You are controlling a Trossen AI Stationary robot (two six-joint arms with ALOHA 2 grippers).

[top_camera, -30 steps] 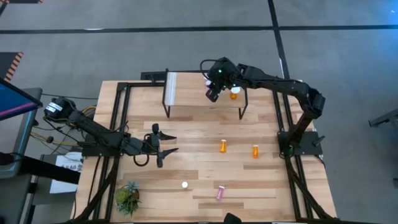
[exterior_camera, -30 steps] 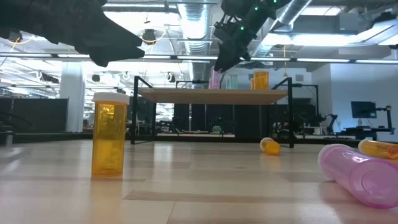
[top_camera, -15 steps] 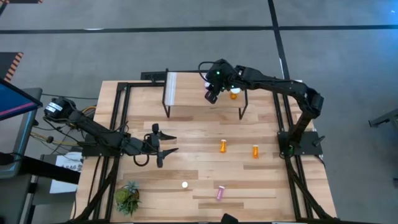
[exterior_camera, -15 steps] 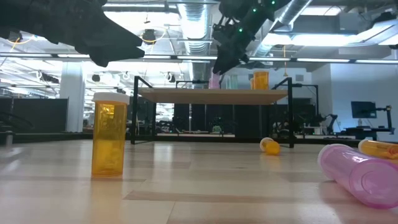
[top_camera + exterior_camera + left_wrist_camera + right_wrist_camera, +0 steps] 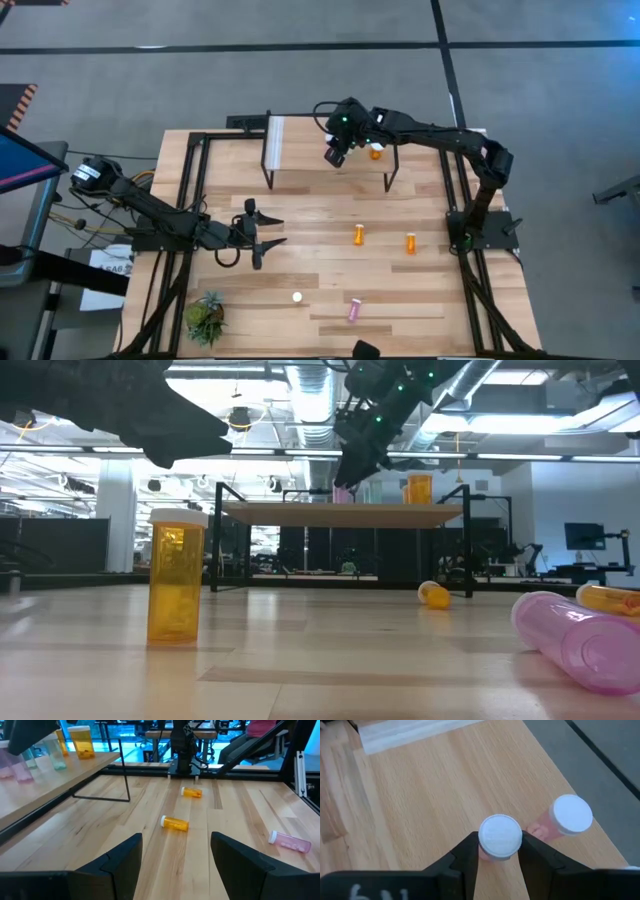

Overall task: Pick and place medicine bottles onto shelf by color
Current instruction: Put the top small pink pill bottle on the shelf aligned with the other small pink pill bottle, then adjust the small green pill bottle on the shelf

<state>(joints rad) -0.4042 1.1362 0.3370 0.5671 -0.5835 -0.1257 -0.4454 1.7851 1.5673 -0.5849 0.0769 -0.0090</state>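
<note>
While the pink bottle (image 5: 500, 837) stands upright on the shelf (image 5: 435, 795), just beside a second pink one (image 5: 568, 816), the right gripper (image 5: 499, 851) has its jaws narrowly set about the white cap, one finger at each side. Releasing well likely means parting the jaws evenly, then lifting straight up, so neither finger tips this bottle into its neighbour. The left gripper (image 5: 262, 232) waits part open and empty over the table (image 5: 320, 290), near the loose orange bottles (image 5: 359, 235).
</note>
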